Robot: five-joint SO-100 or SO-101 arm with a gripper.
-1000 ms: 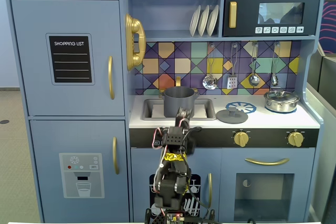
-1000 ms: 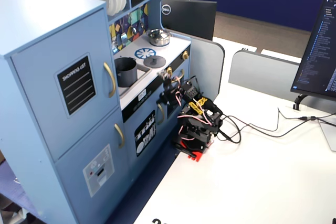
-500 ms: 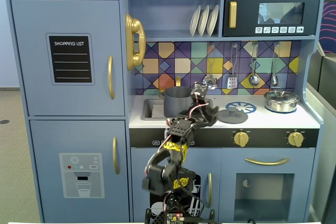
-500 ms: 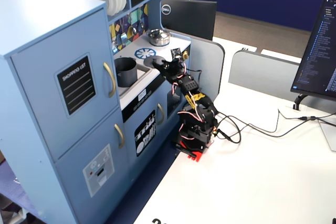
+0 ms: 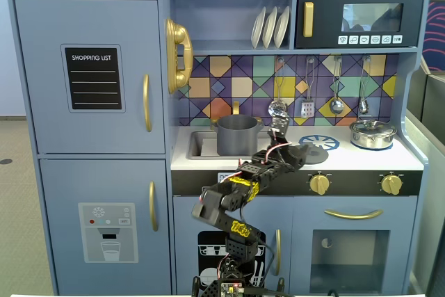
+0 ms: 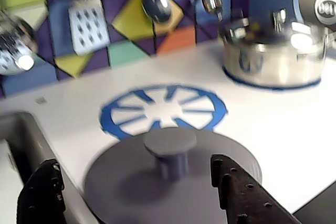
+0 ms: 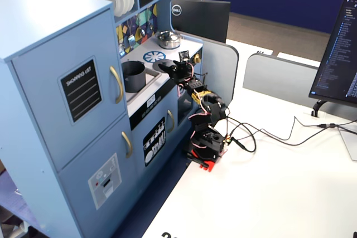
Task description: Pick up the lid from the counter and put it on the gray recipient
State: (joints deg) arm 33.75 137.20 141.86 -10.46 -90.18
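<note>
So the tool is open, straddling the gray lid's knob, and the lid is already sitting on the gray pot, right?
Not quite. The lid is not on the gray pot; it lies on the white counter beside the blue burner pattern, as the wrist view shows. In a fixed view the pot stands open in the sink. The rest holds: the tool is open, its fingers on either side of the knob.

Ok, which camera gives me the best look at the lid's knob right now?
The wrist view: the lid fills the foreground, its knob standing between the open gripper fingers. In a fixed view from the front, the lid is a thin sliver behind the arm. The side fixed view barely shows it.
</note>
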